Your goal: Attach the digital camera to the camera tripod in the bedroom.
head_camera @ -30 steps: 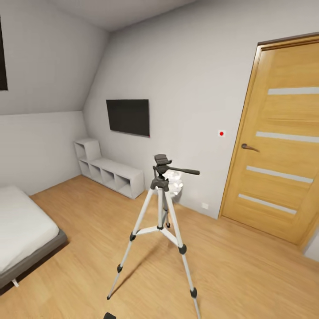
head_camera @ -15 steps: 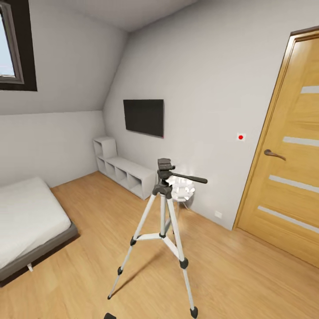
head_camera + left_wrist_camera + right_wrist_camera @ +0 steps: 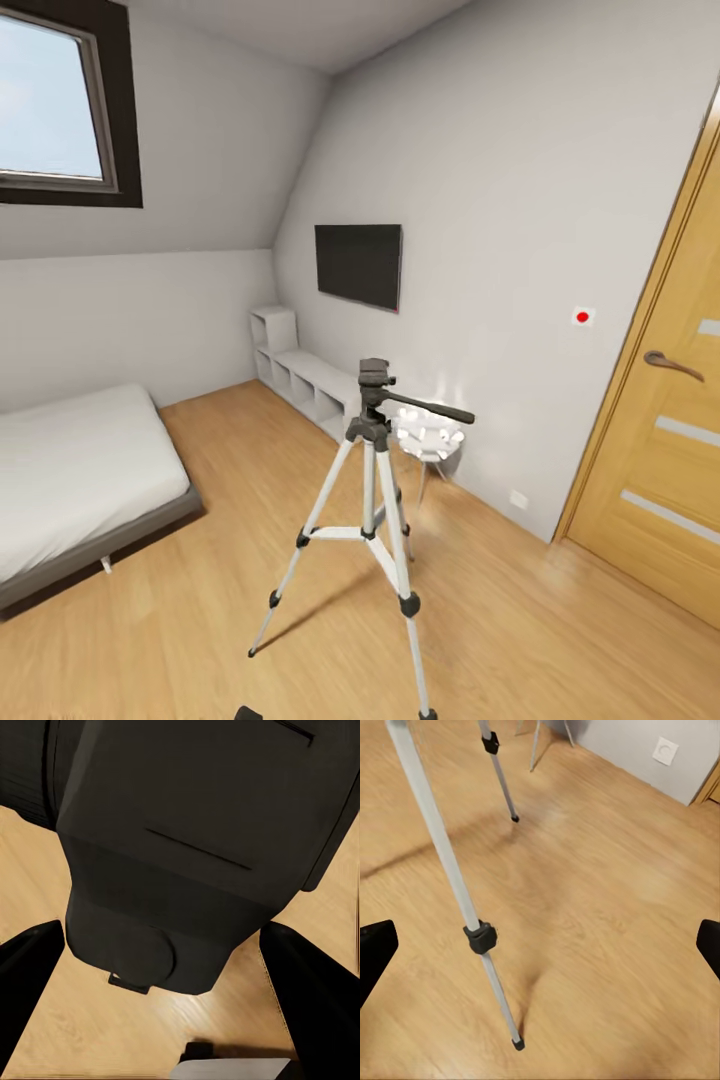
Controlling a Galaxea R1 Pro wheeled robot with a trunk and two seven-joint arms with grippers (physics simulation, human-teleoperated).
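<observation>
The camera tripod (image 3: 373, 480) stands on the light wood floor in the middle of the head view, silver legs spread, black pan head (image 3: 377, 385) on top with its handle pointing right. In the left wrist view, the black digital camera (image 3: 187, 832) sits between the fingers (image 3: 26, 990) of my left gripper (image 3: 161, 930), which is shut on it. In the right wrist view, my right gripper (image 3: 544, 937) is open and empty above the floor, and a tripod leg (image 3: 472, 922) with a black joint runs between its fingers.
A low grey bed (image 3: 80, 480) lies to the left under a dark-framed skylight (image 3: 60, 110). White cube shelves (image 3: 300, 375) and a wall TV (image 3: 358, 263) line the far wall. A white lamp (image 3: 432, 438) stands behind the tripod. The wooden door (image 3: 670, 450) is on the right.
The head view has swung to the left: the door slid toward the right edge and the skylight and more of the bed came in. The tripod itself stands as before.
</observation>
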